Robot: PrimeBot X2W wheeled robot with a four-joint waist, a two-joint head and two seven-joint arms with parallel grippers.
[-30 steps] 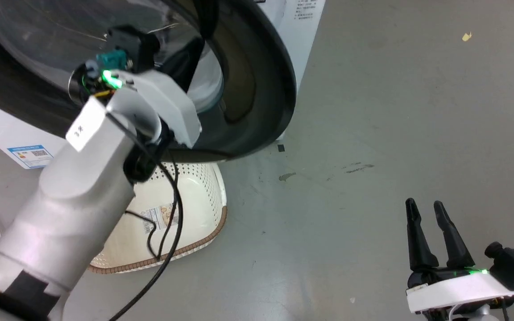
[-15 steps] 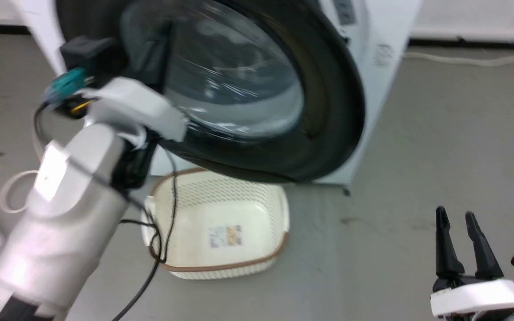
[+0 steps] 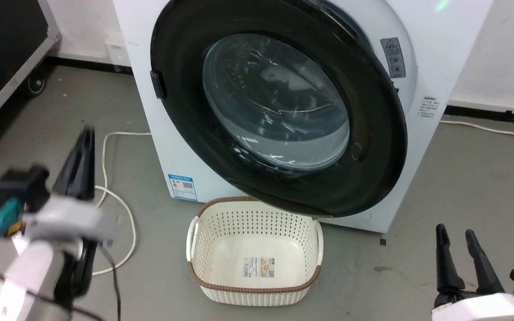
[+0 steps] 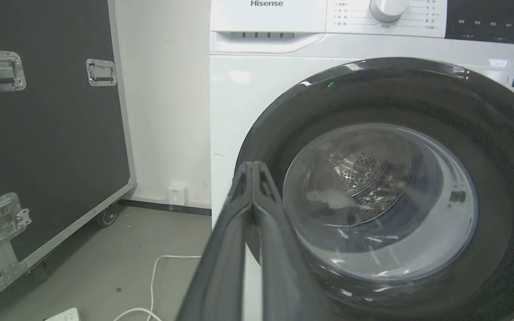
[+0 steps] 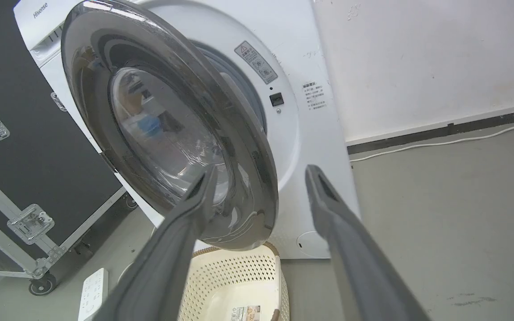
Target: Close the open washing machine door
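- washing machine door (image 3: 279, 107), upper centre of the head view, hangs ajar off the washing machine (image 3: 444, 44); it likely needs a last push to latch.
- left gripper (image 4: 253, 167), lower left: fingers pressed together on nothing, a blunt tip suited to pushing.
- right gripper (image 3: 454, 229), lower right: fingers spread, empty, parked aside.

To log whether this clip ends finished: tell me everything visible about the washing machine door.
The door is a large round disc: a wide glossy black rim around a bulging clear glass bowl, through which the perforated steel drum shows. Hinged at the left in the head view, it is ajar: its right edge stands off the white front of the washing machine. Its lower rim hangs over the back edge of the basket. The left claw and right claw are both apart from it.
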